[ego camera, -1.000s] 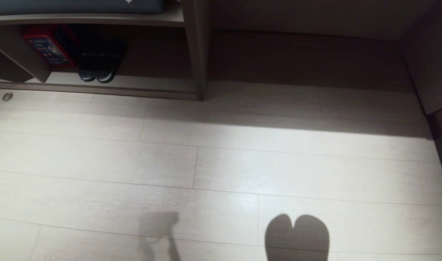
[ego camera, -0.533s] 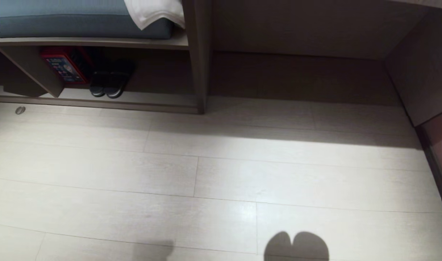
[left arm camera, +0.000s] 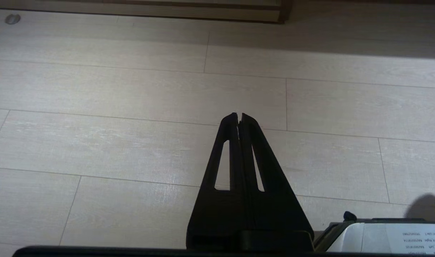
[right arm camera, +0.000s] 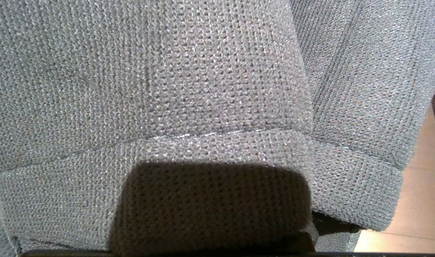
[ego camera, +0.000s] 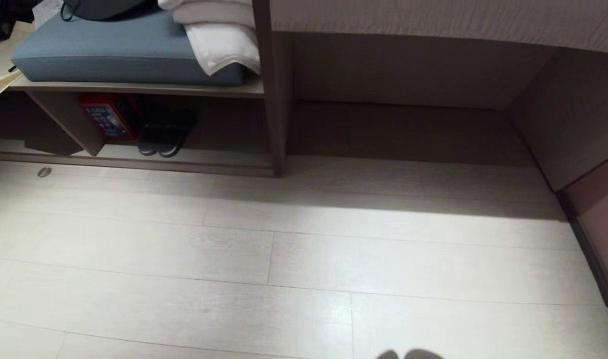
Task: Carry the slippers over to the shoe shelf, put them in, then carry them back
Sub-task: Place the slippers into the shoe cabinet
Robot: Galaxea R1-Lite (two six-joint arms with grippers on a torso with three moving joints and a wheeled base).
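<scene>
Grey knit fabric of the slippers fills the right wrist view, one strap in front and the second slipper beside it. My right gripper is shut on them, its fingers hidden behind the fabric. In the head view neither arm shows; only the slippers' shadow touches the bottom edge. The shoe shelf stands at the far left, with a pale base board and a thin top board. My left gripper hangs shut and empty over the floor.
A dark closed-toe pair and a red box sit inside the shelf. A blue cushion and white towels lie on top. A desk recess opens to the right of the upright post. A panel bounds the right side.
The whole head view has tilted upward: shelf and floor sit lower in the picture, cushion and towels have come into sight, and the slippers' shadow has slid to the bottom edge.
</scene>
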